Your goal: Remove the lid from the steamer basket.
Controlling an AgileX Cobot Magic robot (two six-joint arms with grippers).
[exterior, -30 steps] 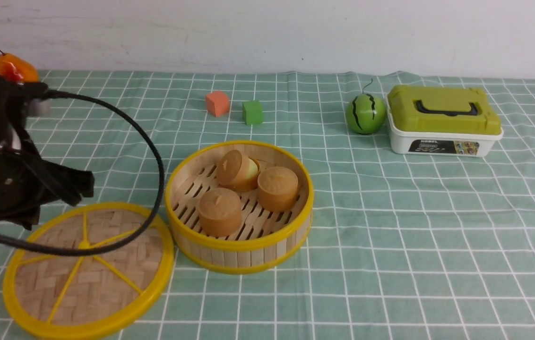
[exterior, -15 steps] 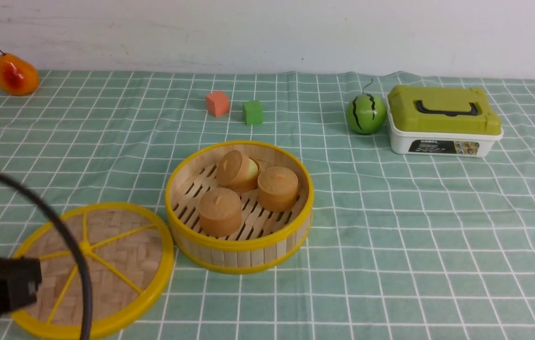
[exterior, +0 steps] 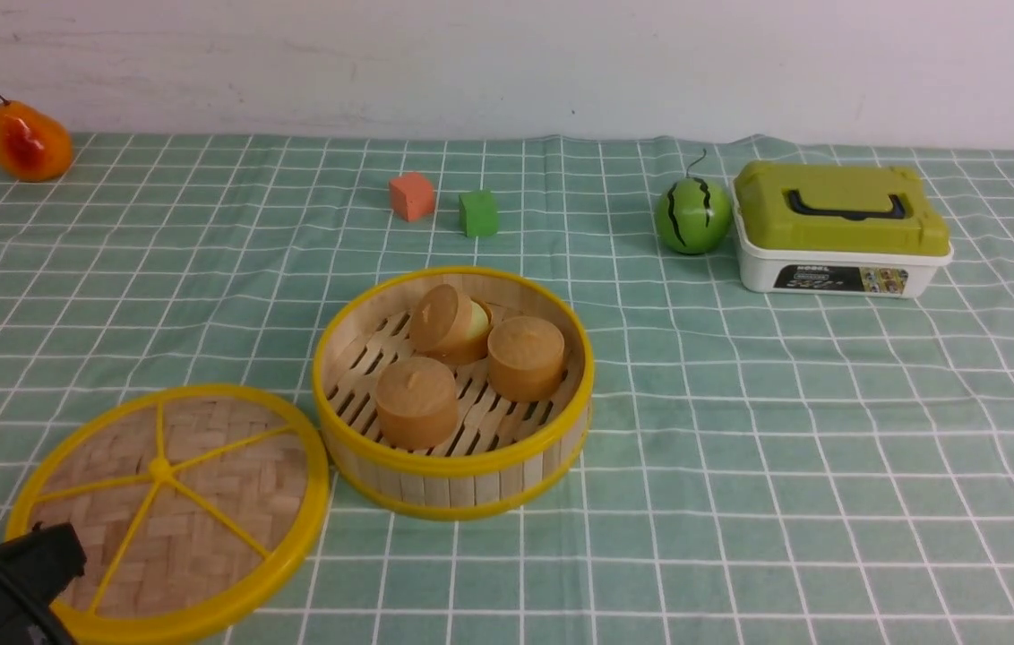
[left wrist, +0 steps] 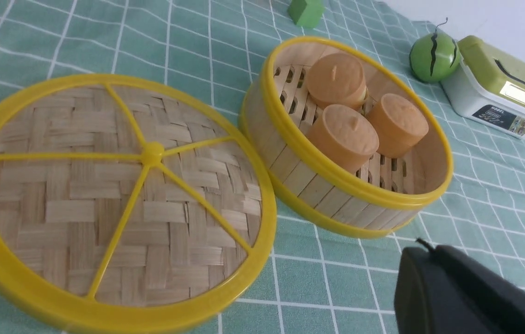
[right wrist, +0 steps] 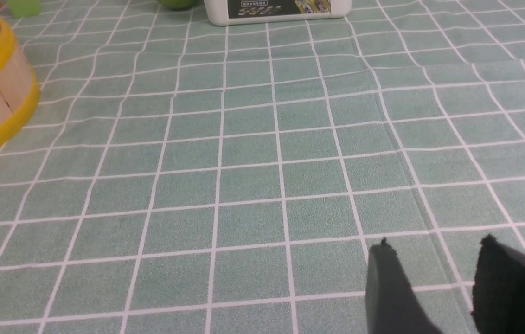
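A: How's the left pincer (left wrist: 429,283)?
B: Closed on nothing, raised at the near left corner by the lid (exterior: 167,511), not gripping it. The right pincer (right wrist: 435,246) is open over the table (exterior: 740,448) and also empty.
A: And the lid?
B: Flat on the table, just left of the basket (exterior: 453,484). Their rims are close or touching; I can't tell which.
A: So the basket's uncovered?
B: Yes, three buns (exterior: 417,401) show inside. The job looks done; I'd say only parking the arms remains.
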